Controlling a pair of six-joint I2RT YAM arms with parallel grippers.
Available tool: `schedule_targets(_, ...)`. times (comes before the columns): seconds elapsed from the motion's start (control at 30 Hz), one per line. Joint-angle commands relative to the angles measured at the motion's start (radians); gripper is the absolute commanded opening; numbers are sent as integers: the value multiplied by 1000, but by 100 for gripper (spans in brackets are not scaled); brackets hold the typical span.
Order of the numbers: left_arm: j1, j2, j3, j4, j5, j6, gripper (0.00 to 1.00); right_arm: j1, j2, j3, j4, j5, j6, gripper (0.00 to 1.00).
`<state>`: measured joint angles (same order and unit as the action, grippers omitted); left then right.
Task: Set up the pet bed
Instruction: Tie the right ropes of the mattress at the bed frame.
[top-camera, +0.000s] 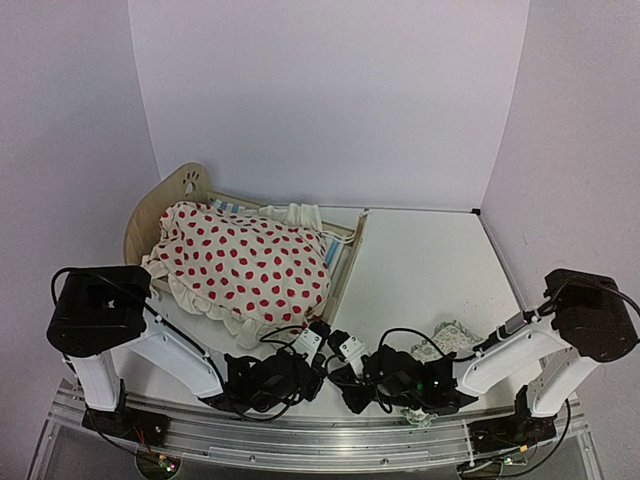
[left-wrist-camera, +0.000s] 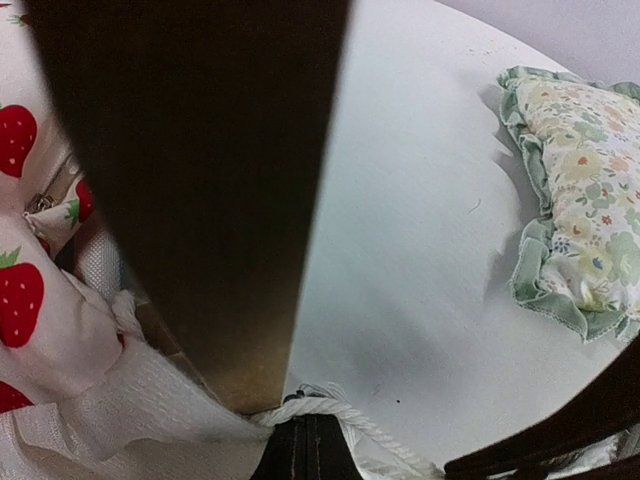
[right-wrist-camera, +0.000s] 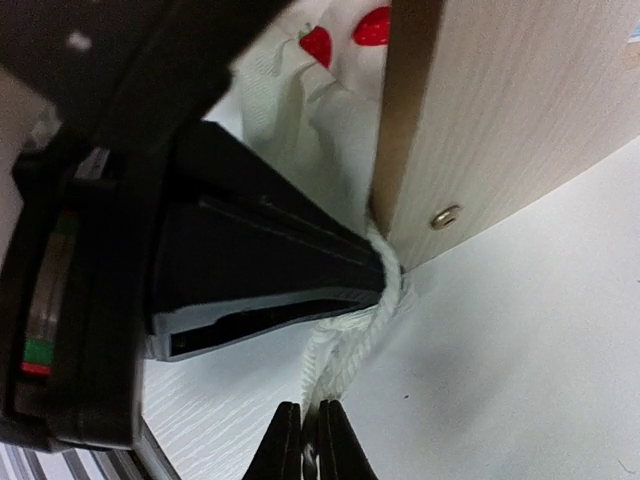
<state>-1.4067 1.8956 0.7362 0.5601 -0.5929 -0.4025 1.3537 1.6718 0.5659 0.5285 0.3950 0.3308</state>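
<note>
The pet bed (top-camera: 186, 184) stands at the left, its light-wood footboard (top-camera: 350, 255) toward the table's middle. The cream red-dotted cushion (top-camera: 240, 262) lies on it and overhangs the near side. My left gripper (top-camera: 312, 340) and right gripper (top-camera: 345, 350) meet at the footboard's near corner. In the left wrist view my left gripper (left-wrist-camera: 305, 425) is shut on a white twisted cord (left-wrist-camera: 374, 426) from the cushion's edge, beside the footboard (left-wrist-camera: 200, 200). In the right wrist view my right gripper (right-wrist-camera: 308, 415) is slightly open around the same cord (right-wrist-camera: 350, 340), below the footboard (right-wrist-camera: 500, 120).
The small green floral frilled pillow (top-camera: 455, 338) lies on the table right of the grippers, near the right arm; it also shows in the left wrist view (left-wrist-camera: 580, 200). White walls close the table at the back and sides.
</note>
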Motion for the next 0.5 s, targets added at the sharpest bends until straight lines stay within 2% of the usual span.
schedule_targets(0.0,9,42,37,-32,-64,-22,0,15,2,13,8,-40,5,20)
schedule_targets(0.23,9,61,36,-17,-75,-25,0,13,-95,-28,2,36,-13,31)
schedule_targets(0.37,8,76,43,-13,-80,-22,0,0,-182,-71,-2,140,8,35)
schedule_targets(0.47,8,82,44,-9,-82,-22,0,-61,-240,-98,-15,144,69,34)
